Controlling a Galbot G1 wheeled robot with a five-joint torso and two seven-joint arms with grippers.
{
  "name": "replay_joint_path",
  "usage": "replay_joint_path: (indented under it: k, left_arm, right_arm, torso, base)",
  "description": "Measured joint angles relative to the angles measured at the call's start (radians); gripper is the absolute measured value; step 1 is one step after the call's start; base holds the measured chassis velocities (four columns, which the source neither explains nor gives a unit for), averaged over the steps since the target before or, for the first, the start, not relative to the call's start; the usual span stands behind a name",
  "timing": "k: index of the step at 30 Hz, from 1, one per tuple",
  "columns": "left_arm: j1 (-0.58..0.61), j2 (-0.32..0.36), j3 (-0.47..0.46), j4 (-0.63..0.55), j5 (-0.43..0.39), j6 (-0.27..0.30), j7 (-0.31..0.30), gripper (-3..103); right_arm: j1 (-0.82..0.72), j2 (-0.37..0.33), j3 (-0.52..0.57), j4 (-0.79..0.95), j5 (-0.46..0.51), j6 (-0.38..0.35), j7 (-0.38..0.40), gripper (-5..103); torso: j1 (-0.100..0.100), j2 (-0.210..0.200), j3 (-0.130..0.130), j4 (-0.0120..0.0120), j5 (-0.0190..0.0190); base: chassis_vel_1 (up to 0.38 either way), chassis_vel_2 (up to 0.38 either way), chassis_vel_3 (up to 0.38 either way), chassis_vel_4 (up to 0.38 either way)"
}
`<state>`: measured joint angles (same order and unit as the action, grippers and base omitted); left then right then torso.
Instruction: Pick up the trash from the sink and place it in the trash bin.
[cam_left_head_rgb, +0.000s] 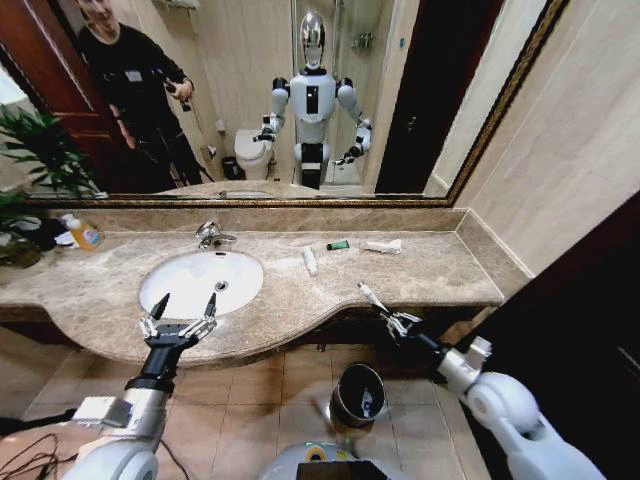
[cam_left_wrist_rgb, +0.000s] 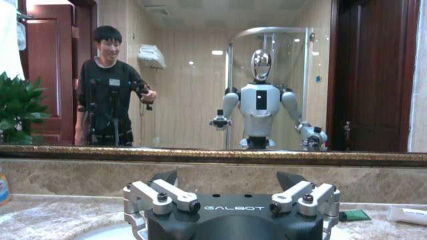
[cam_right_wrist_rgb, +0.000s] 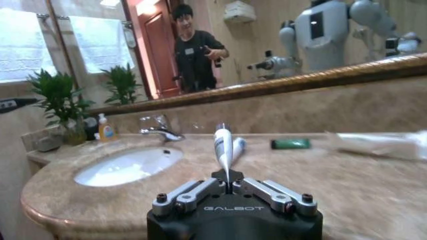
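Observation:
The sink is an oval white basin in the marble counter, with a chrome faucet behind it. My left gripper hovers open over the counter's front edge, just before the basin, and holds nothing. My right gripper is shut on a white tube with blue print, held over the counter's front right edge. On the counter lie another white tube, a dark-green piece and a white wrapper. The trash bin stands on the floor below, between my arms.
An orange soap bottle and a potted plant stand at the counter's left end. A big mirror runs along the wall behind. A dark door or panel is close on my right.

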<state>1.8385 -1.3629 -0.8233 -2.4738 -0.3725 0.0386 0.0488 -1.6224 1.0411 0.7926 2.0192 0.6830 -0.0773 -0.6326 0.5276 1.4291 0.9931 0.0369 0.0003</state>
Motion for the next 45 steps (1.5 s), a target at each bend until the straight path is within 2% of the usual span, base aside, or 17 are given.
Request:
replay_joint_path:
  k: [5, 7, 10, 12, 14, 16, 17, 18, 22, 24, 25, 26, 27, 30, 33, 39, 45]
  left_arm:
    - [0.0, 0.0, 0.0, 0.0, 0.0, 0.0, 0.0, 100]
    - [0.0, 0.0, 0.0, 0.0, 0.0, 0.0, 0.0, 100]
    - [0.0, 0.0, 0.0, 0.0, 0.0, 0.0, 0.0, 100]
    - [0.0, 0.0, 0.0, 0.0, 0.0, 0.0, 0.0, 100]
    - [0.0, 0.0, 0.0, 0.0, 0.0, 0.0, 0.0, 100]
    - [0.0, 0.0, 0.0, 0.0, 0.0, 0.0, 0.0, 100]
    - [0.0, 0.0, 0.0, 0.0, 0.0, 0.0, 0.0, 100]
    - [0.0, 0.0, 0.0, 0.0, 0.0, 0.0, 0.0, 100]
    - [0.0, 0.0, 0.0, 0.0, 0.0, 0.0, 0.0, 100]
    - [0.0, 0.0, 0.0, 0.0, 0.0, 0.0, 0.0, 100]
    - [0.0, 0.0, 0.0, 0.0, 0.0, 0.0, 0.0, 100]
    - [0.0, 0.0, 0.0, 0.0, 0.0, 0.0, 0.0, 100]
    - [0.0, 0.0, 0.0, 0.0, 0.0, 0.0, 0.0, 100]
    - [0.0, 0.0, 0.0, 0.0, 0.0, 0.0, 0.0, 100]
    - [0.0, 0.0, 0.0, 0.0, 0.0, 0.0, 0.0, 100]
    - [0.0, 0.0, 0.0, 0.0, 0.0, 0.0, 0.0, 100]
    - [0.0, 0.0, 0.0, 0.0, 0.0, 0.0, 0.0, 100]
  right_arm:
    - [-0.074, -0.001, 0.079, -0.103, 0.002, 0.065, -0.131, 1]
    - [-0.081, 0.0, 0.077, -0.115, -0.01, 0.077, -0.141, 1]
    - [-0.086, 0.012, 0.041, -0.148, -0.081, 0.11, -0.146, 1]
    - [-0.075, 0.025, -0.001, -0.169, -0.146, 0.124, -0.12, 1]
    - [-0.023, 0.046, -0.098, -0.232, -0.274, 0.147, -0.029, 1]
    - [-0.014, 0.049, -0.111, -0.243, -0.292, 0.149, -0.017, 1]
    - [0.027, 0.065, -0.16, -0.311, -0.372, 0.156, 0.023, 1]
    - [0.027, 0.065, -0.16, -0.311, -0.372, 0.156, 0.023, 1]
    - [0.13, 0.112, -0.229, -0.491, -0.57, 0.169, 0.106, 1]
    - [0.143, 0.12, -0.238, -0.515, -0.596, 0.169, 0.124, 1]
    - [0.16, 0.129, -0.264, -0.548, -0.642, 0.158, 0.186, 1]
    - [0.165, 0.133, -0.28, -0.555, -0.657, 0.145, 0.223, 1]
    - [0.165, 0.133, -0.28, -0.555, -0.657, 0.145, 0.223, 1]
    - [0.185, 0.159, -0.334, -0.563, -0.68, 0.05, 0.354, 1]
    - [0.199, 0.17, -0.35, -0.589, -0.699, 0.021, 0.382, 1]
    - [0.213, 0.176, -0.365, -0.632, -0.751, -0.018, 0.366, 1]
    - [0.209, 0.172, -0.399, -0.602, -0.741, -0.066, 0.366, 1]
  torso:
    - [0.0, 0.0, 0.0, -0.0002, -0.0005]
    - [0.0, 0.0, 0.0, -0.0002, -0.0003]
    - [0.0, 0.0, 0.0, -0.0002, -0.0003]
    - [0.0, 0.0, 0.0, -0.0002, -0.0003]
    - [0.0, 0.0, 0.0, 0.0, -0.0003]
    - [0.0, 0.0, 0.0, 0.0001, -0.0002]
    - [0.0, 0.0, 0.0, 0.0001, -0.0004]
    - [0.0, 0.0, 0.0, 0.0001, -0.0004]
    - [0.0, 0.0, 0.0, 0.0001, -0.0002]
    - [0.0, 0.0, 0.0, 0.0, -0.0003]
    - [0.0, 0.0, 0.0, 0.0, -0.0003]
    - [0.0, 0.0, 0.0, -0.0001, -0.0004]
    - [0.0, 0.0, 0.0, -0.0001, -0.0004]
    - [0.0, 0.0, 0.0, 0.0, -0.0005]
    - [0.0, 0.0, 0.0, 0.0, -0.0003]
    - [0.0, 0.0, 0.0, -0.0002, -0.0004]
    - [0.0, 0.0, 0.0, 0.0, -0.0003]
  base:
    - [0.0, 0.0, 0.0, 0.0]
    - [0.0, 0.0, 0.0, 0.0]
    - [0.0, 0.0, 0.0, 0.0]
    - [0.0, 0.0, 0.0, 0.0]
    - [0.0, 0.0, 0.0, 0.0]
    - [0.0, 0.0, 0.0, 0.0]
    - [0.0, 0.0, 0.0, 0.0]
    - [0.0, 0.0, 0.0, 0.0]
    - [0.0, 0.0, 0.0, 0.0]
    - [0.0, 0.0, 0.0, 0.0]
    - [0.0, 0.0, 0.0, 0.0]
    - [0.0, 0.0, 0.0, 0.0]
    - [0.0, 0.0, 0.0, 0.0]
    - [0.0, 0.0, 0.0, 0.0]
    - [0.0, 0.0, 0.0, 0.0]
    - [0.0, 0.0, 0.0, 0.0]
    - [0.0, 0.0, 0.0, 0.0]
